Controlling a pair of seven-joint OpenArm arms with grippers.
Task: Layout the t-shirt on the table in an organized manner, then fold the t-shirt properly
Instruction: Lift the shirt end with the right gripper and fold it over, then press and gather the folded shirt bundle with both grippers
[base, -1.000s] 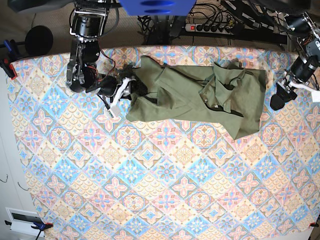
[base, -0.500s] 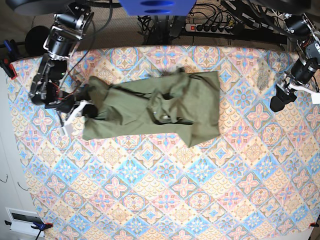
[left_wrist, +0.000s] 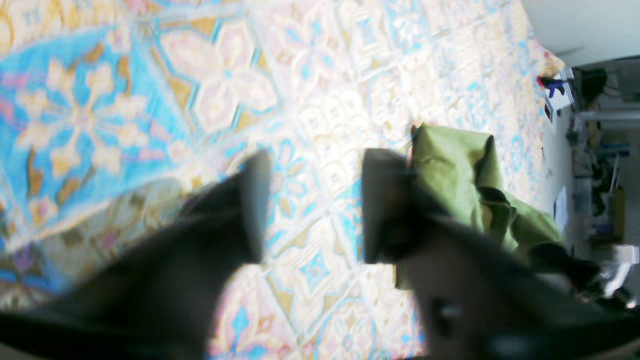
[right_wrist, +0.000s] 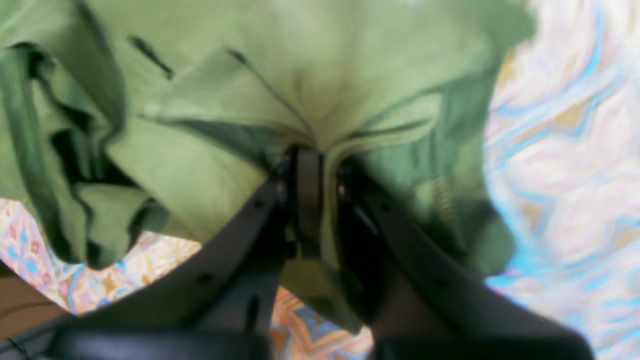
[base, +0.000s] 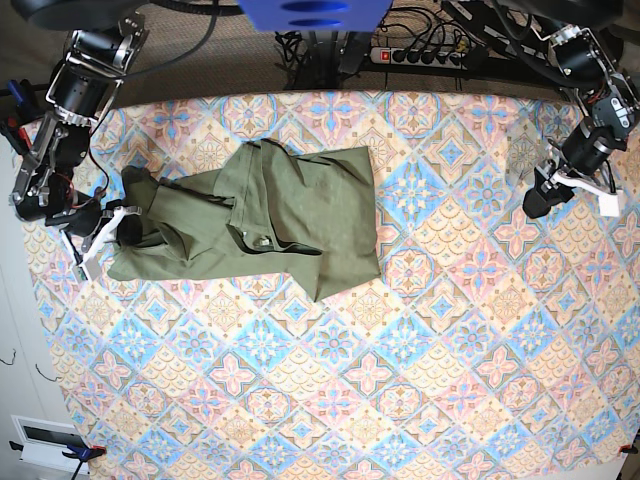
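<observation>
On the table (base: 400, 400), covered by a blue, pink and beige diamond-tile cloth, the olive t-shirt (base: 270, 215) lies crumpled toward the power strip (base: 425, 55) side. The right gripper (right_wrist: 320, 170) pinches a fold of its fabric. The left gripper (left_wrist: 310, 205), jaws parted and empty, hovers well apart. No legible writing.

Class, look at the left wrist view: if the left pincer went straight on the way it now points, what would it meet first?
Probably the bare table: only patterned cloth shows between the fingers of the left pincer. The t-shirt lies off to one side, beyond one finger, so likely missed, though depth is hard to judge.
</observation>
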